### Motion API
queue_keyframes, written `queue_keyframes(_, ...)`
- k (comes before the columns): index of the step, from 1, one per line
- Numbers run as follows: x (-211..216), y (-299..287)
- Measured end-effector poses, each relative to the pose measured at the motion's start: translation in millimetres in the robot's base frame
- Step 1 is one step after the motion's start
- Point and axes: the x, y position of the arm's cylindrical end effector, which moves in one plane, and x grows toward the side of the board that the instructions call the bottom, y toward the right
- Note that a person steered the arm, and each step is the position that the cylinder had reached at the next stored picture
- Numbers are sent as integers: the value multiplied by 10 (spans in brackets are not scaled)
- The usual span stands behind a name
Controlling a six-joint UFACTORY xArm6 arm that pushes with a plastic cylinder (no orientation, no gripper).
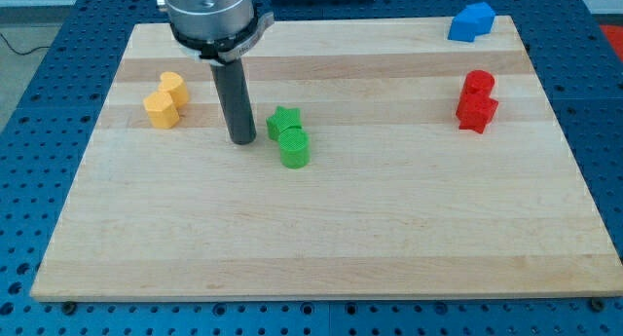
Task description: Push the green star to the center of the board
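Desk [321,239] of pale wood, planks running across the view, grain faint, lying on a blue perforated base [39,161].

At the view's left, two yellow blocks touch: a rounded one [173,87] above a hexagon-like one [162,110]. Both stand near the desk's left edge.

Right of them, a dark smooth rod descends from a grey metal collar [212,15]. My tip [242,140] rests on the wood just beside the green star [284,122], on the star's left, a narrow gap between. No gripper is fitted, so no open or closed state applies.

The green star, ribbed on its sides, sits left of the desk's middle and slightly toward the view's top. A green cylinder [294,147] touches it at lower right.

Bare wood extends right of the green pair and across the whole lower half of the desk.

At the view's right, two red blocks [477,100] touch, shapes unclear, near the right edge. Two blue blocks [471,22], angular and touching, sit near the top right corner, close to the top edge.
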Motion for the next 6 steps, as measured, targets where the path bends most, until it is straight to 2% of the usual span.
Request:
queue_keyframes(2,-75,525)
queue_keyframes(3,-82,401)
queue_keyframes(4,53,-82)
queue_keyframes(5,523,-134)
queue_keyframes(6,848,61)
